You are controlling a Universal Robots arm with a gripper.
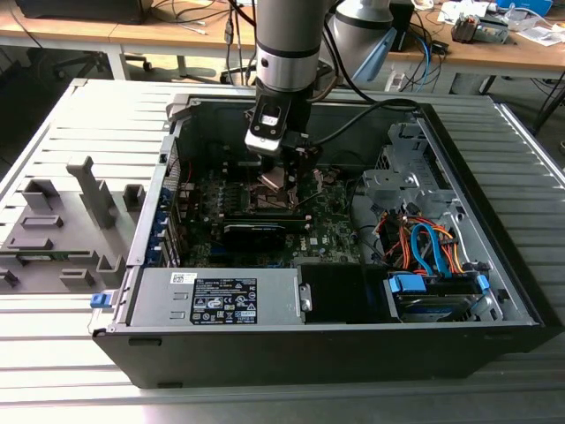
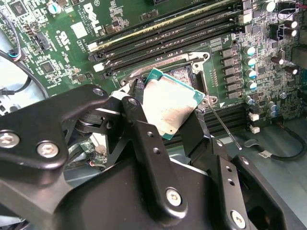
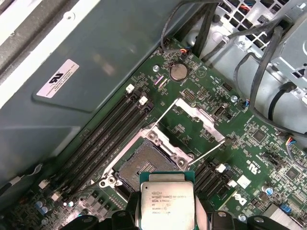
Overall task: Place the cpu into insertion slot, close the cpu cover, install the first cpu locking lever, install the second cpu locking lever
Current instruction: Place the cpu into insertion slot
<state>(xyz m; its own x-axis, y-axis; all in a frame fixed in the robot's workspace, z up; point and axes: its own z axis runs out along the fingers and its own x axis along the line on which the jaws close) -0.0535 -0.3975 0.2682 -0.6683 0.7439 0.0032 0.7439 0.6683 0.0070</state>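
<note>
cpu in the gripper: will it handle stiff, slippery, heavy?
Likely rigid: the cpu is a flat, metal-topped plate. Possibly slippery: only its thin edges sit between the fingers. Probably light: it looks thin and small beside the board.

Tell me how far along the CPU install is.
Nothing is seated yet. In hand: the gripper is shut on the small square silver-topped cpu, close to the dark square insertion slot, which lies bare. Left: the silvery frame-shaped cpu cover is swung open and both thin wire locking levers are unlatched.
</note>
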